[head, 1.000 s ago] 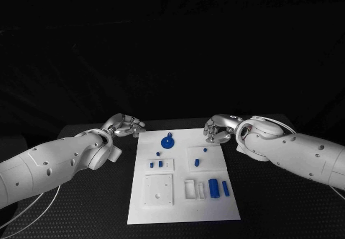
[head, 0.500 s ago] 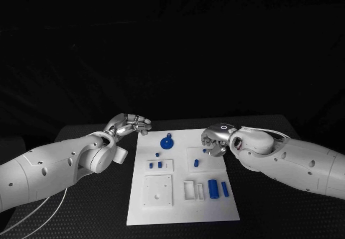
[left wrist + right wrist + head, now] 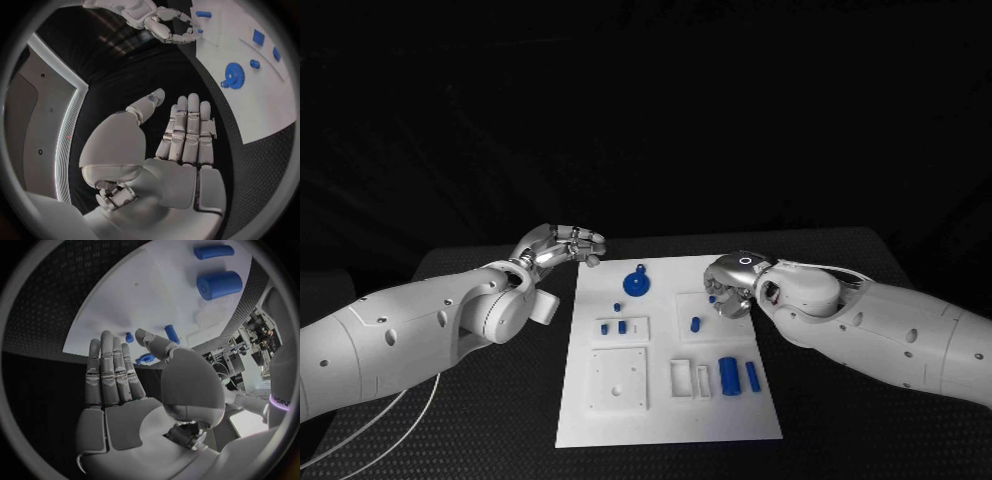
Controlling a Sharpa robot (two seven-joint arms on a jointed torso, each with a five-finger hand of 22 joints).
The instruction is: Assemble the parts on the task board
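A: Where does the board lie?
B: The white board (image 3: 668, 350) lies flat in the middle of the black table (image 3: 834, 400); a blue gear (image 3: 636, 287) sits at its far end, small blue pegs (image 3: 612, 327) stand in a holder left of centre, and two pegs stand in the square block to the right; a thick blue cylinder (image 3: 728, 373) and a thinner one (image 3: 753, 376) lie near the right edge, towards the near end.

A: And the hands?
B: The left hand (image 3: 564, 247) hangs off the board's far left corner, above the table; in its wrist view (image 3: 178, 135) the fingers stand straight and close together, the thumb apart, and nothing is in it; the right hand (image 3: 734, 285) hangs over the board's right edge beside the square block; its wrist view (image 3: 122, 375) shows flat fingers and a bare palm too.

A: Anything in the way?
B: White cables (image 3: 387, 420) trail under the left arm, well off the board; the right hand hides part of the board's right edge.

A: Any writing?
B: A few letters show on the right arm in its wrist view; too small to read.
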